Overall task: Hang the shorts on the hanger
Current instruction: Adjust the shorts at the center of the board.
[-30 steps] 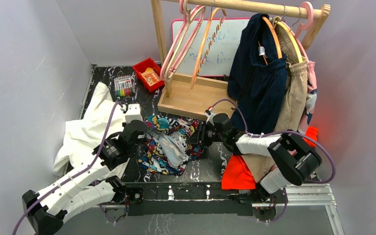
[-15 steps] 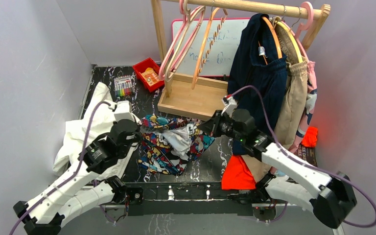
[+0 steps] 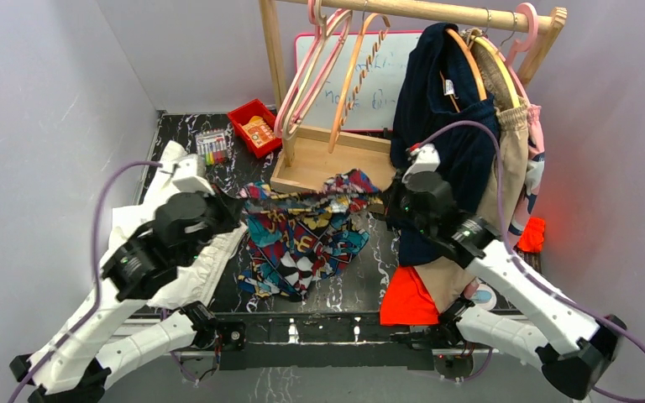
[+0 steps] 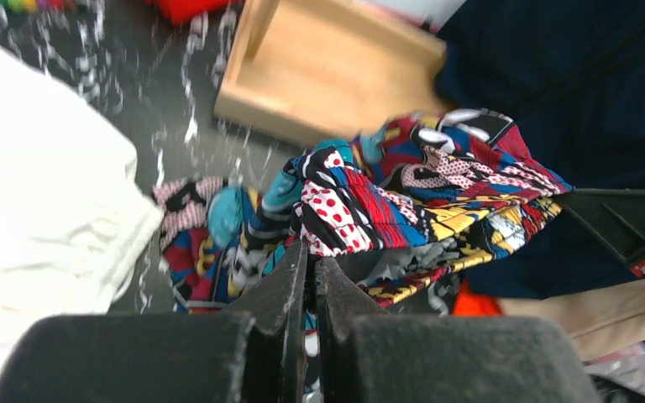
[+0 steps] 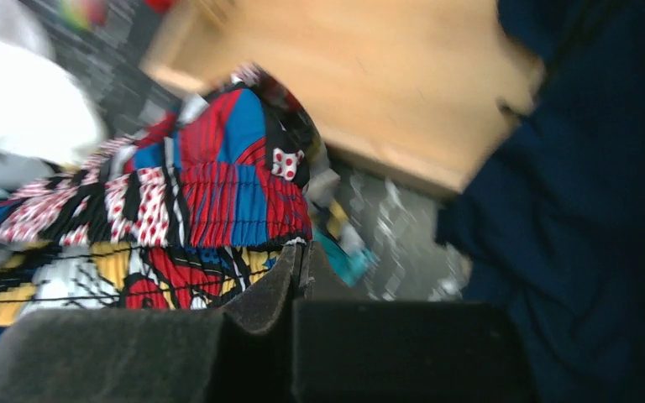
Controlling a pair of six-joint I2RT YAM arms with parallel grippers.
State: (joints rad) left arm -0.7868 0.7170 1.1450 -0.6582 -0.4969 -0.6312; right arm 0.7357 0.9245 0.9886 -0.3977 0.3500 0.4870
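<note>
Shorts (image 3: pixel 306 231) near wooden base (image 3: pixel 323 164), beside navy garment (image 3: pixel 453 143)

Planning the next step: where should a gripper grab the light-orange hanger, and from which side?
Likely the hanger, by its bare sloping arm, from the arms' side: it hangs free on the wooden rail, pink hangers left, navy garment right.
</note>
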